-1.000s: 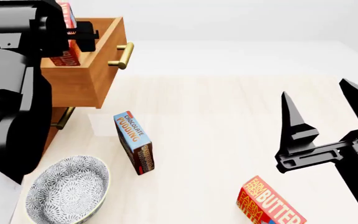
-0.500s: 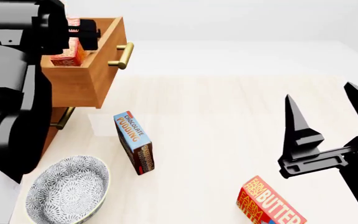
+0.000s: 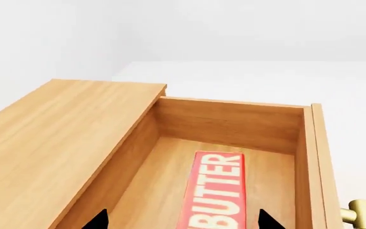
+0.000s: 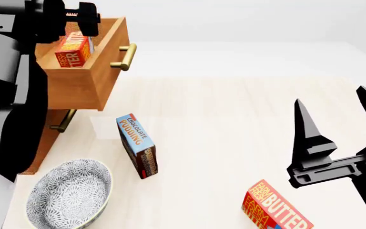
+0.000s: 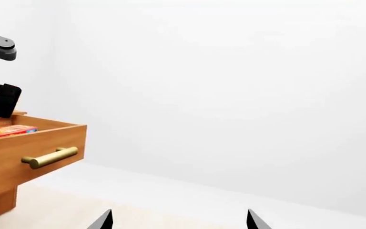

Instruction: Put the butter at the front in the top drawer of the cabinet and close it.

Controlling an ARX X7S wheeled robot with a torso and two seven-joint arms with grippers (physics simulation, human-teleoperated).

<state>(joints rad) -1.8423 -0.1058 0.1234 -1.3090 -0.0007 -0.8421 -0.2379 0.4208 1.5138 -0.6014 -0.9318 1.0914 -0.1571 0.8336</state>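
Butter [image 4: 73, 51] lies on the floor of the pulled-out top drawer [image 4: 89, 76] of the cabinet [image 3: 49, 138]; left gripper [image 3: 179, 220] hangs over it, fingers apart and holding nothing. Right gripper [image 4: 339, 138] hovers over the pale wood tabletop [image 4: 234, 124], fingers spread wide and empty. Also on the tabletop: a second butter carton [image 4: 273, 208] near the front edge, a chocolate pudding box [image 4: 137, 145] and a patterned bowl [image 4: 68, 194]; plain white walls behind.
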